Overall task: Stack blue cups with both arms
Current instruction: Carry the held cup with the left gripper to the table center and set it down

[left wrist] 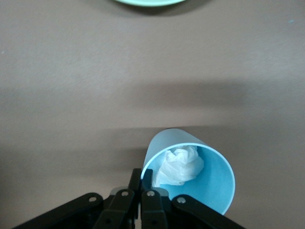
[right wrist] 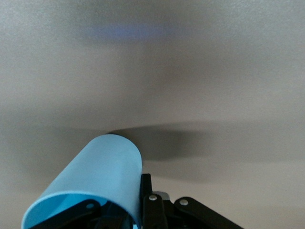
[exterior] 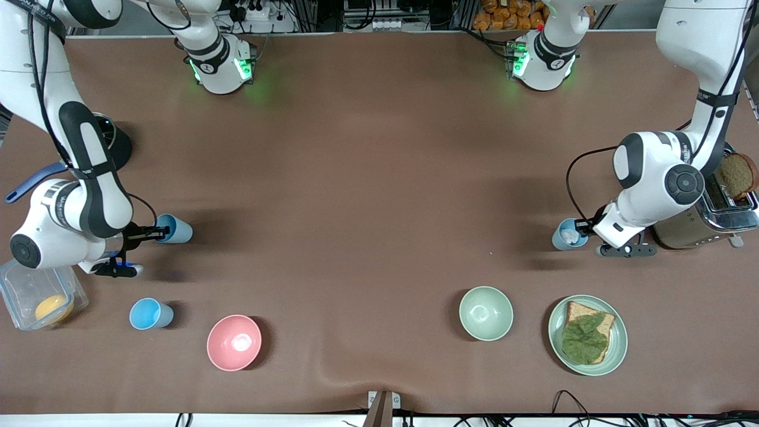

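Right hand (exterior: 155, 232) pinches blue cup (exterior: 174, 229), tilted.

Smooth plastic blue cups (exterior: 174, 229), matt brown tablecloth (exterior: 367, 178) (shiny metal toaster (exterior: 705, 222)).

Right arm's black two-finger end effector (exterior: 155, 232) low over the brown cloth-covered surface (exterior: 367, 178) toward that arm's end, fingers pinched on the rim of a tilted small blue plastic cup (exterior: 175, 229), white forearm bent sharply down from the elbow. Left arm's black two-finger end effector (exterior: 584, 228) likewise low toward its own end, fingers closed on the rim of a second small blue cup holding crumpled white paper (exterior: 569, 235), wrist angled downward.
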`<state>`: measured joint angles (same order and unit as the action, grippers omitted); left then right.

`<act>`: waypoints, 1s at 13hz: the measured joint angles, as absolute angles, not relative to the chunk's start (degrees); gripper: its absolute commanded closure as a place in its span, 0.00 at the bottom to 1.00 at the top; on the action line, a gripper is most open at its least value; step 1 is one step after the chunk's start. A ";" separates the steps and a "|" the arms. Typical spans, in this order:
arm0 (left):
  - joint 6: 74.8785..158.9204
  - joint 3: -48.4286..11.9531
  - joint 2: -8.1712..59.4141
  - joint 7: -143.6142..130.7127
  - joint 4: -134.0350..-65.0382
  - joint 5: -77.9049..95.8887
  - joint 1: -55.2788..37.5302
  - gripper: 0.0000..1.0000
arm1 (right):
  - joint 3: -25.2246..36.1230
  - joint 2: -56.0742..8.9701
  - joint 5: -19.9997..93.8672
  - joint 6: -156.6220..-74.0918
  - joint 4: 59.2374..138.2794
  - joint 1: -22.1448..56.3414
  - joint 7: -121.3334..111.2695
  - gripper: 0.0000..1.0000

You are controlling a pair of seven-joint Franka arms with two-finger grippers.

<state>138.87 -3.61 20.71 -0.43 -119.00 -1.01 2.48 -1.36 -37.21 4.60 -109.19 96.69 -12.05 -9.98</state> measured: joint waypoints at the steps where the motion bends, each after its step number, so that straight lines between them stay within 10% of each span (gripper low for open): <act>1: 138.90 -5.16 20.65 -2.42 -118.27 -0.99 2.53 1.00 | -1.38 -37.21 4.60 -109.15 96.69 -12.05 -9.98 1.00; 7: 138.84 -22.87 20.77 -31.95 -115.16 -0.96 -1.95 1.00 | -1.42 -37.21 4.63 -108.79 96.69 -12.06 -9.99 1.00; 13: 139.04 -23.15 32.04 -54.63 -105.06 -1.24 -20.58 1.00 | -2.41 -36.43 4.70 -107.24 96.55 -12.02 -9.93 1.00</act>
<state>139.04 -23.15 32.04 -54.63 -105.06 -1.24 -20.58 -2.41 -36.43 4.70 -107.24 96.55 -12.02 -9.93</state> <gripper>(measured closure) 0.974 0.947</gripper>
